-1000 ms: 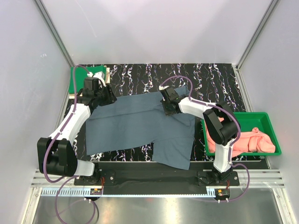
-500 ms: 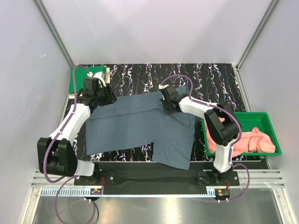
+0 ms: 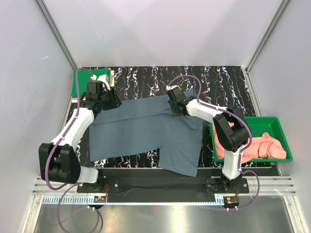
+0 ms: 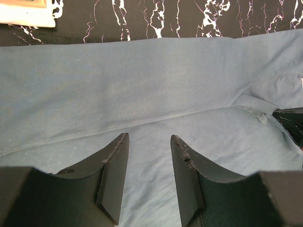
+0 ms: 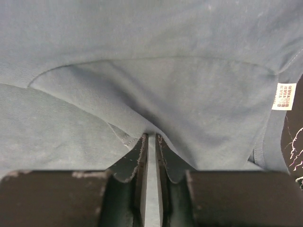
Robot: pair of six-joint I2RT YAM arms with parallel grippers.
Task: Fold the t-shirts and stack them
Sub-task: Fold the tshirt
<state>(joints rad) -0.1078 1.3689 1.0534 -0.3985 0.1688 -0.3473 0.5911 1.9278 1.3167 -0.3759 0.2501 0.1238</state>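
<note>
Now right tool (image 5: 150, 138) pinches a fold of shirt (image 3: 146, 128); left tool (image 4: 149, 139) gapes empty. Cloth looks limp, light: best grabbed at hems.

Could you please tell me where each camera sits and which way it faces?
Top: above and behind the bases, looking down on table, blue shirt, both arms.
Left wrist: over the shirt's left end, facing across it; open left gripper shows.
Right wrist: low over the cloth; right gripper pinches it.
All share the blue shirt.
</note>
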